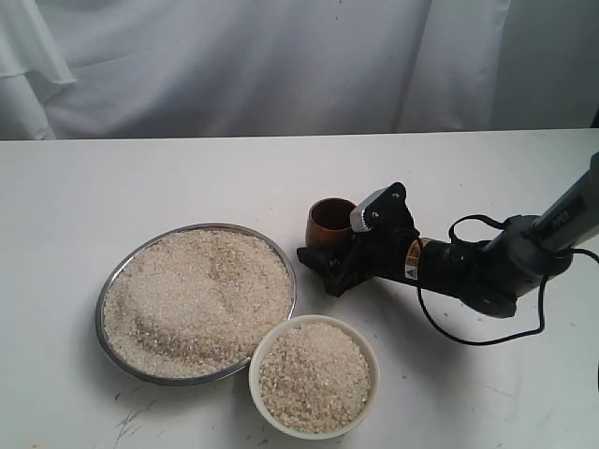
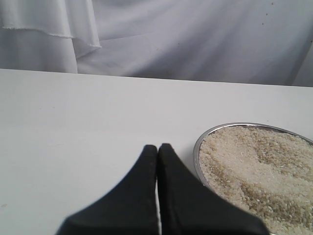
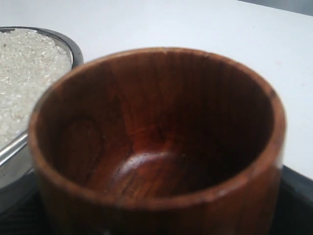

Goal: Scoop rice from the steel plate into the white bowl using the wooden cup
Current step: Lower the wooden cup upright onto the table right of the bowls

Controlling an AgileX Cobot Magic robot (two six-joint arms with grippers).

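Observation:
The steel plate (image 1: 106,297) lies left of centre, heaped with rice (image 1: 197,299). In front of it to the right stands the white bowl (image 1: 255,363), holding rice (image 1: 314,379) nearly to its rim. The wooden cup (image 1: 329,223) is upright just right of the plate, with my right gripper (image 1: 329,247) shut on it from the right. In the right wrist view the cup (image 3: 156,132) is empty, with the plate's rim (image 3: 14,152) beside it. My left gripper (image 2: 157,147) is shut on nothing, well above the table, and is out of the exterior view.
A white cloth backdrop (image 1: 281,65) hangs behind the white table (image 1: 140,178). The right arm (image 1: 487,267) and its looping black cable (image 1: 468,337) lie over the table's right side. A few dark scuffs (image 1: 131,416) mark the front left.

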